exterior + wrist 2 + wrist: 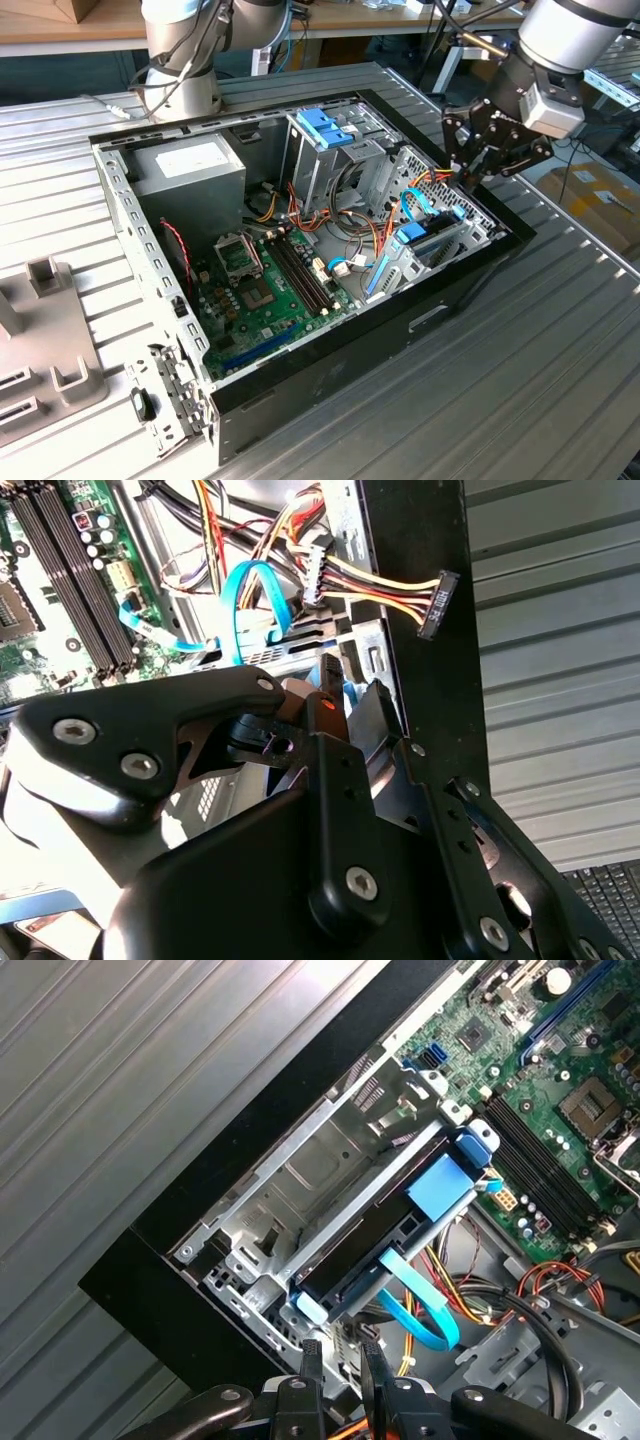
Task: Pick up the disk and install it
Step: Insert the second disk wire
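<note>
The exterior view looks down at an angle on the whole open computer case (300, 380) from some way off. Both wrist views sit close above its drive bay (330, 1175) corner, probably facing opposite ways, sharing the motherboard (50, 600) and blue cable (420, 1310).

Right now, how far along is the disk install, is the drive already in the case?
Done: the disk, with its light-blue frame, sits in the metal bay at the front of the open computer case. In hand: nothing visible; the gripper hovers above that bay's end. Left: whether the disk is fully seated cannot be told.
</note>
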### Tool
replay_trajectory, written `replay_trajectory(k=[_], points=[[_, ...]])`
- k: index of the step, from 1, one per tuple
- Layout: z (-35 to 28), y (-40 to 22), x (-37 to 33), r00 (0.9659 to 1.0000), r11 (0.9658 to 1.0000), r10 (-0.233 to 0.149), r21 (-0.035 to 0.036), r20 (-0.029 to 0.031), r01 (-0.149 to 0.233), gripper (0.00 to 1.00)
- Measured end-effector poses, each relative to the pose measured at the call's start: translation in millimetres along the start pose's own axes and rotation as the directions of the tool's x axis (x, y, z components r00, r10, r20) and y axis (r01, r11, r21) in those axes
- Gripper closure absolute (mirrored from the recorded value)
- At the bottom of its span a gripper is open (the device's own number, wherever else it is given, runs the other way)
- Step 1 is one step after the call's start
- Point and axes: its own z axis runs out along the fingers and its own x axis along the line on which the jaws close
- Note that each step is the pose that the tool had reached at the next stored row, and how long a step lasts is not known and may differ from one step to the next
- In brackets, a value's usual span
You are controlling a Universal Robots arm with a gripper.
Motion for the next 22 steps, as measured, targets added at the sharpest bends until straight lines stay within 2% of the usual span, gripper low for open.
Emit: replay_trajectory(k=[22], points=[[0.4, -7.4, 7.7, 1.0, 1.0, -0.004, 0.0, 0.0002, 0.004, 0.71]])
